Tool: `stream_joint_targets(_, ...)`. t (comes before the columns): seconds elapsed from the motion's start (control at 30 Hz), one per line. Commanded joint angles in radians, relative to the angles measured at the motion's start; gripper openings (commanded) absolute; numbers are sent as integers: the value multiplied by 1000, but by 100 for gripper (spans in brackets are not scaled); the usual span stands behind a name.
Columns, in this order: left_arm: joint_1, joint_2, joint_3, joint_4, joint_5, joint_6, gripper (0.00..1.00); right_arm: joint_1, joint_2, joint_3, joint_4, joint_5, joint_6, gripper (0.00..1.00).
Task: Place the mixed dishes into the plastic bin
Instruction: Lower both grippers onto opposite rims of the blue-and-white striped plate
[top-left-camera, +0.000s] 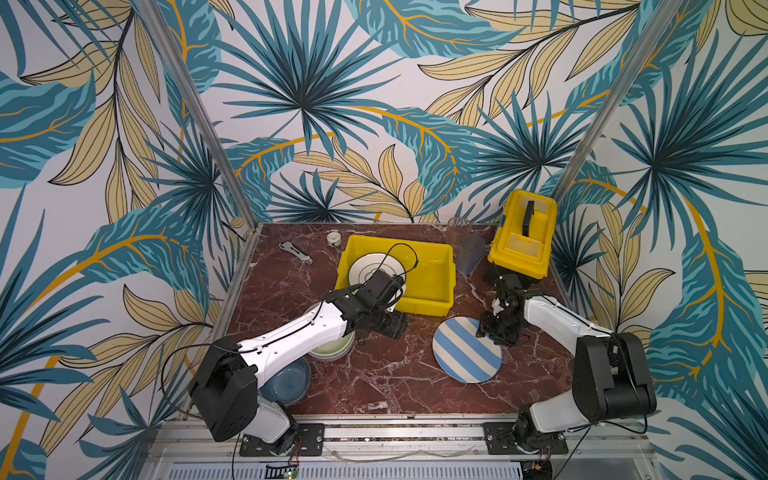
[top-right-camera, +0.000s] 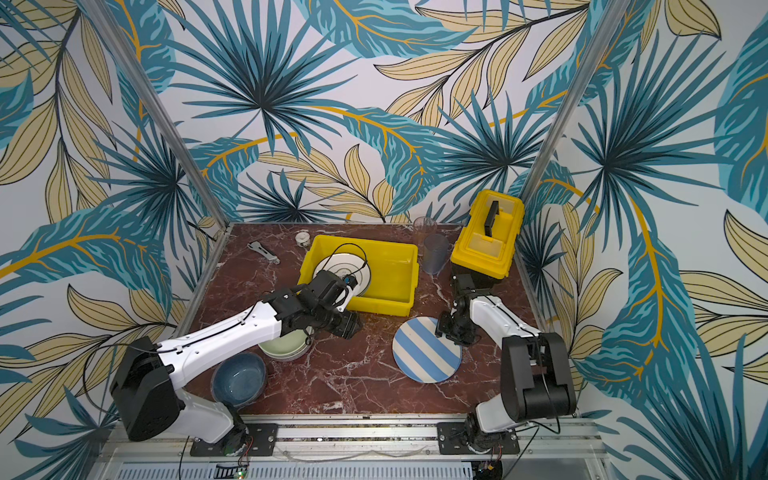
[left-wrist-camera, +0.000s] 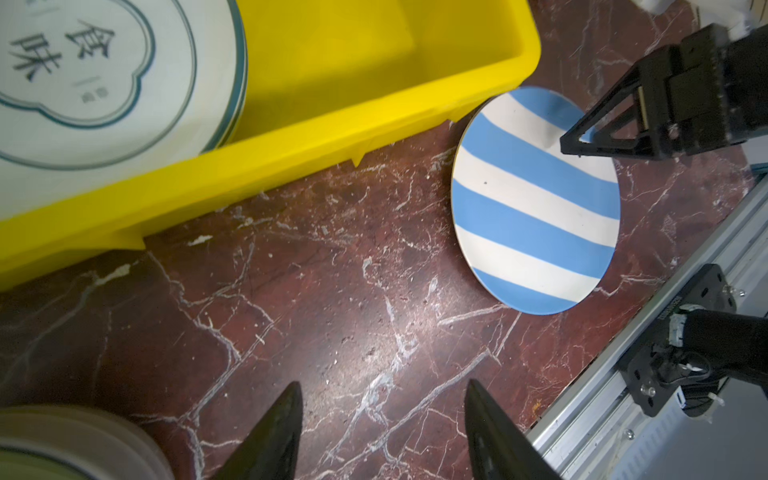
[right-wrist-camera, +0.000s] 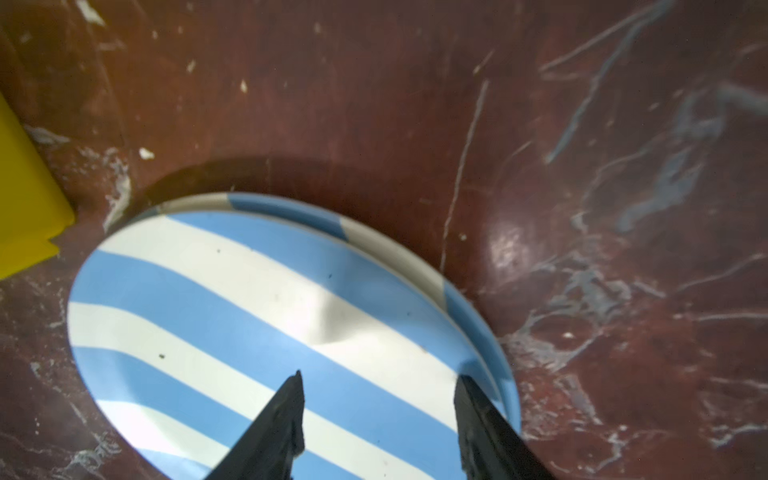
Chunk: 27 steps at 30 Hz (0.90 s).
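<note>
The plastic bin (top-left-camera: 424, 306) (top-right-camera: 386, 306) is a bright yellow tub at the middle back, and a white printed plate (top-left-camera: 368, 266) (left-wrist-camera: 104, 83) lies in its left half. A blue-and-cream striped plate (top-left-camera: 463, 353) (right-wrist-camera: 270, 316) lies flat on the marble in front of the bin. My right gripper (top-left-camera: 487, 332) (right-wrist-camera: 378, 378) hangs open over that plate's far right edge. My left gripper (top-left-camera: 398, 326) (left-wrist-camera: 382, 386) is open over bare marble by the bin's front wall. Pale green bowls (top-left-camera: 332, 348) and a blue bowl (top-left-camera: 286, 380) sit partly under the left arm. Two clear tumblers (top-left-camera: 469, 253) stand right of the bin.
A yellow toolbox (top-left-camera: 523, 232) with a black handle stands at the back right, close behind the right arm. A metal wrench (top-left-camera: 295, 251) and a small white tape roll (top-left-camera: 333, 239) lie at the back left. An aluminium rail (top-left-camera: 395, 432) runs along the table's front edge.
</note>
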Motion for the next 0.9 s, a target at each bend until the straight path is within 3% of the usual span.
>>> stream_joint_targets(0.0,-22,-40,-36,10,-35,-37,63,15,-52,-35,-33,-20,27,60)
stream_joint_targets(0.27,-63,-13,-46,68,-43,-64,64,8,-85,19,-69,164,5,72)
stream_joint_targets(0.57,-98,87,-45,141,-42,-113,66,-9,54,1,19,90,-6,70)
stream_joint_targets(0.87,-109,151,-41,178,-21,-123,63,24,-7,-69,41,36,31,63)
